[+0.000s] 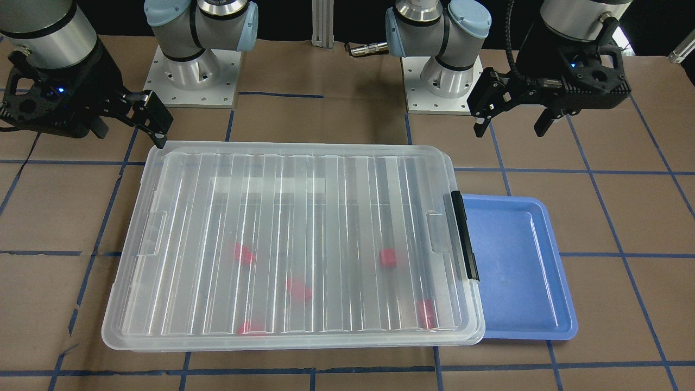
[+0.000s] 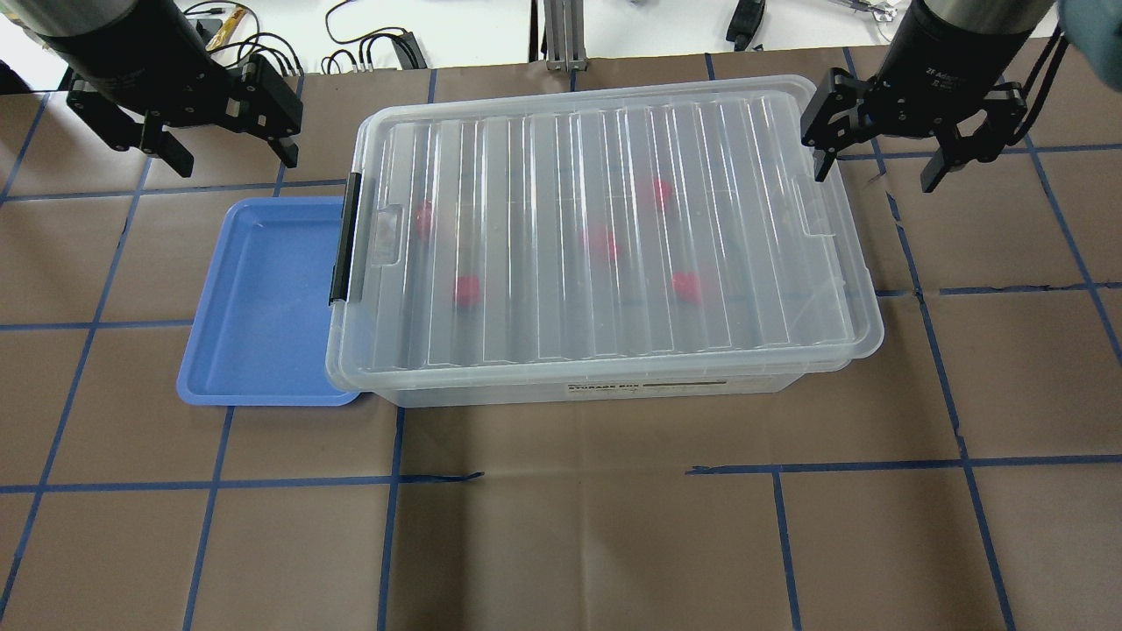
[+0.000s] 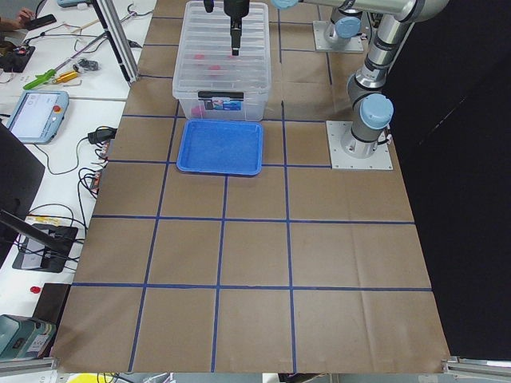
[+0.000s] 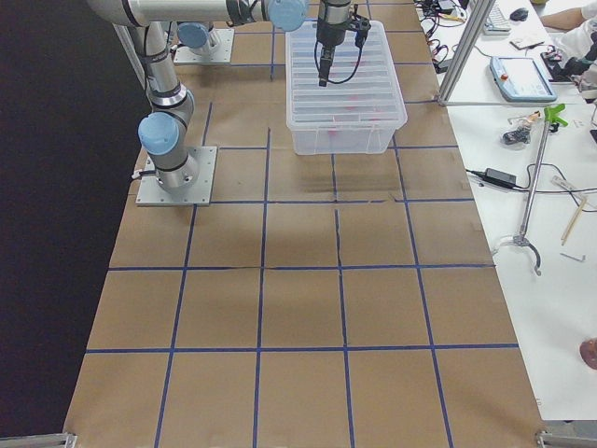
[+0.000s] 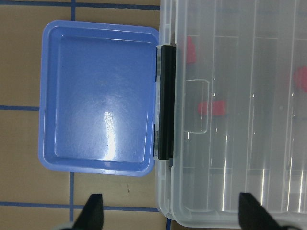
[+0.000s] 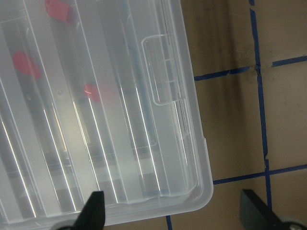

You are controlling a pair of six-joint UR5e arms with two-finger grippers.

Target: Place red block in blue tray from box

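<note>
The box [image 1: 304, 190] is a clear bin with its ribbed lid on and a black latch strip [image 1: 466, 236] on the end facing the blue tray [image 1: 516, 266]. Several red blocks show blurred through the lid. The tray [image 2: 263, 298] is empty and touches the box [image 2: 526, 298] at the latch end. My left gripper [image 2: 232, 158] is open and empty, above the table behind the tray. My right gripper [image 2: 877, 173] is open and empty over the box's end away from the tray. The left wrist view shows the tray [image 5: 96, 96] and the latch [image 5: 165, 100].
The table is brown paper with a blue tape grid [image 2: 561, 478]. The arm bases [image 1: 442, 81] stand behind the box. Cables and tools lie on side benches [image 3: 48, 80] off the table's edge.
</note>
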